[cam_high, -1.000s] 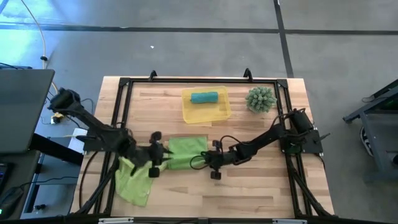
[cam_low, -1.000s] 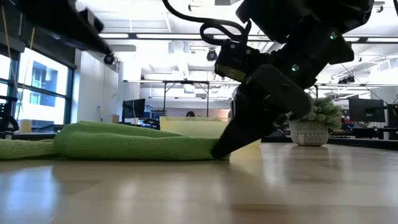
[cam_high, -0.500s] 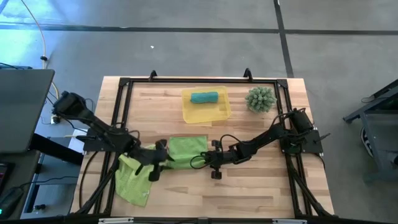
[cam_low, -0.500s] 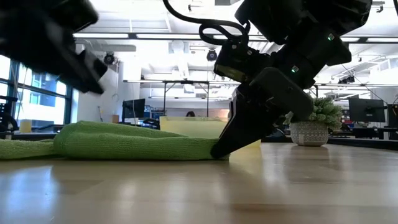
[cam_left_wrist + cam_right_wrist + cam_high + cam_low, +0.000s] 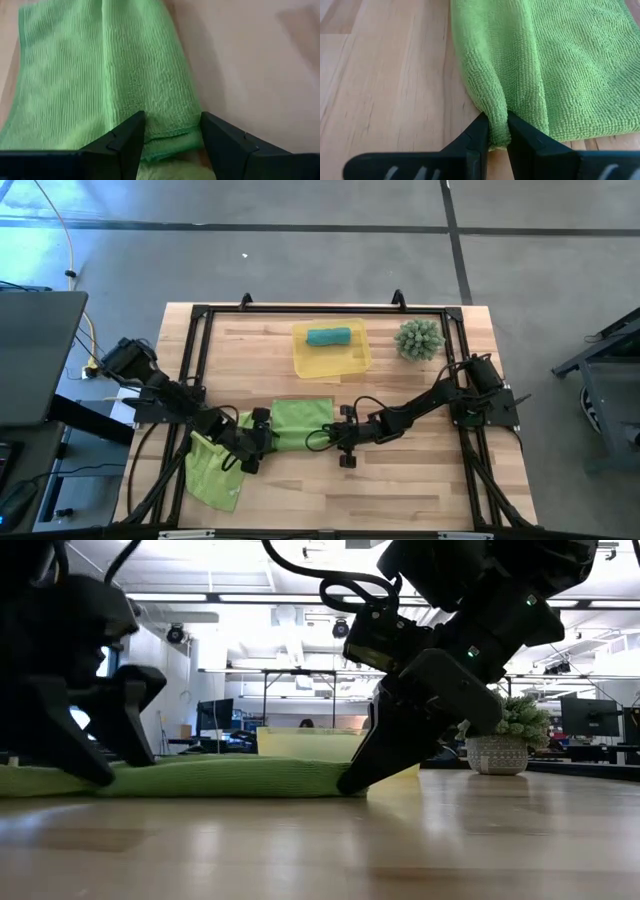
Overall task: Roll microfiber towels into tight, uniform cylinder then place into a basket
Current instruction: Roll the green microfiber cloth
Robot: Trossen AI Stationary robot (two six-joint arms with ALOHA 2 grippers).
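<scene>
We see a soft, limp green towel (image 5: pixel 300 423) lying partly rolled in front of the yellow basket (image 5: pixel 352 361). The right gripper (image 5: pixel 493 134) pinches the towel's rolled edge. The left gripper (image 5: pixel 170 135), fingers spread, straddles the far end. We judge the fold best gripped at both ends.
</scene>
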